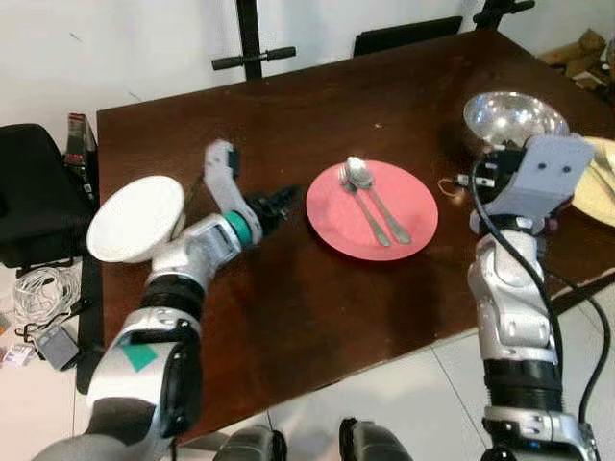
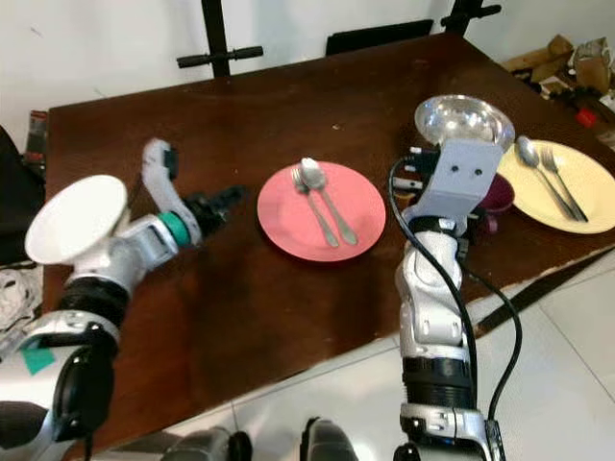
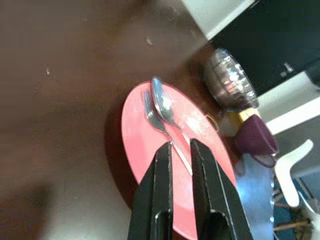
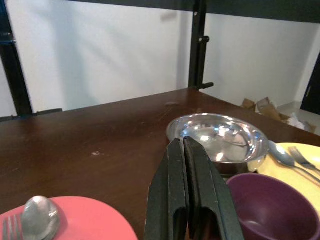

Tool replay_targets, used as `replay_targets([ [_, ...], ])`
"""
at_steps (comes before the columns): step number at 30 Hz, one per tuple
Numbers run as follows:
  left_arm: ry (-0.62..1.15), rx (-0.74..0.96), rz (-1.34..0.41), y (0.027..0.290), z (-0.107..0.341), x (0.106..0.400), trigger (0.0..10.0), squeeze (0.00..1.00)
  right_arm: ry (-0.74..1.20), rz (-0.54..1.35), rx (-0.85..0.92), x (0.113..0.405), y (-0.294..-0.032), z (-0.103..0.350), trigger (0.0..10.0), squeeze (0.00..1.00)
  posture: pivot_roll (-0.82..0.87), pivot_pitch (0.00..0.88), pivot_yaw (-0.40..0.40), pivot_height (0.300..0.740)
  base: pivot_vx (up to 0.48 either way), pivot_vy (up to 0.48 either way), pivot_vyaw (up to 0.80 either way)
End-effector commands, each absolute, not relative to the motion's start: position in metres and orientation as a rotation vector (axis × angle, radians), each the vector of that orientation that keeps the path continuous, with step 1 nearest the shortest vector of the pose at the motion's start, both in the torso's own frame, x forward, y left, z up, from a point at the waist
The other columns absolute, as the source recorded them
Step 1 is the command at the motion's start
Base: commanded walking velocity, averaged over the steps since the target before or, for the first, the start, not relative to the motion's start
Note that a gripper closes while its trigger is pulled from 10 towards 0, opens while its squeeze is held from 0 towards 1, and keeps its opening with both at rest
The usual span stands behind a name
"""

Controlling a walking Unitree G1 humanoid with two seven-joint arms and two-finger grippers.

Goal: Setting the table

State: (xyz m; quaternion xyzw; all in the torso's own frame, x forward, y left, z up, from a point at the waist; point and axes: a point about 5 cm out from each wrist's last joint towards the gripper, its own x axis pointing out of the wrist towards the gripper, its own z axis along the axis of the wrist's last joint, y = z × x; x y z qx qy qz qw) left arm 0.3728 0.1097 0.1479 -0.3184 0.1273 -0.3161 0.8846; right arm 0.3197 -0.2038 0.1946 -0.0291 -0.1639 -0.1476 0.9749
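Observation:
A red plate (image 1: pixel 413 230) lies mid-table on the dark wooden table (image 1: pixel 288 115), with a spoon (image 1: pixel 361 176) and a fork (image 1: pixel 348 186) side by side on it. My left gripper (image 1: pixel 281 203) hovers just left of that plate, pointing at it, its fingers (image 3: pixel 162 165) a narrow gap apart and empty. A white bowl (image 1: pixel 135 219) sits at the table's left edge beside my left forearm. My right gripper (image 4: pixel 183 142) is shut and empty, held over the table's right part, facing a steel bowl (image 2: pixel 463 120) and a purple cup (image 4: pixel 272 205). A yellow plate (image 2: pixel 577 206) holds another spoon and fork.
A black bag (image 1: pixel 29 192) and cables (image 1: pixel 38 288) lie on the floor to the left. A black stand (image 1: pixel 252 48) and a chair back (image 1: pixel 408 36) stand beyond the far edge. The table's near edge drops to white tiles (image 1: pixel 384 394).

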Motion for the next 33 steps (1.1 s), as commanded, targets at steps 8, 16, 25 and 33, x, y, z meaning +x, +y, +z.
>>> replay_targets([
  [8, 0.270, -0.591, -0.759, 0.102, 0.149, 0.361, 10.0, 0.00, -0.295, -0.252, -0.048, 0.323, -0.193, 0.186, 10.0, 0.00, 0.10, 0.047, 0.087, 0.740, 0.000, 0.000, 0.00],
  [16, 0.305, -0.382, -0.829, 0.058, 0.134, 0.343, 10.0, 0.00, -0.304, -0.243, -0.051, 0.323, -0.192, 0.188, 10.0, 0.00, 0.08, 0.054, 0.091, 0.740, 0.000, 0.000, 0.00],
  [25, 0.147, -0.037, -0.754, 0.087, 0.159, 0.354, 10.0, 1.00, -0.297, -0.255, -0.059, 0.320, -0.195, 0.186, 10.0, 0.00, 0.09, 0.065, 0.094, 0.740, 0.000, 0.000, 0.00],
  [33, 0.048, 0.171, -0.499, 0.157, 0.197, 0.374, 10.0, 0.75, -0.310, -0.190, -0.054, 0.323, -0.181, 0.188, 10.0, 0.00, 0.12, 0.079, 0.087, 0.740, 0.000, 0.000, 0.00],
])
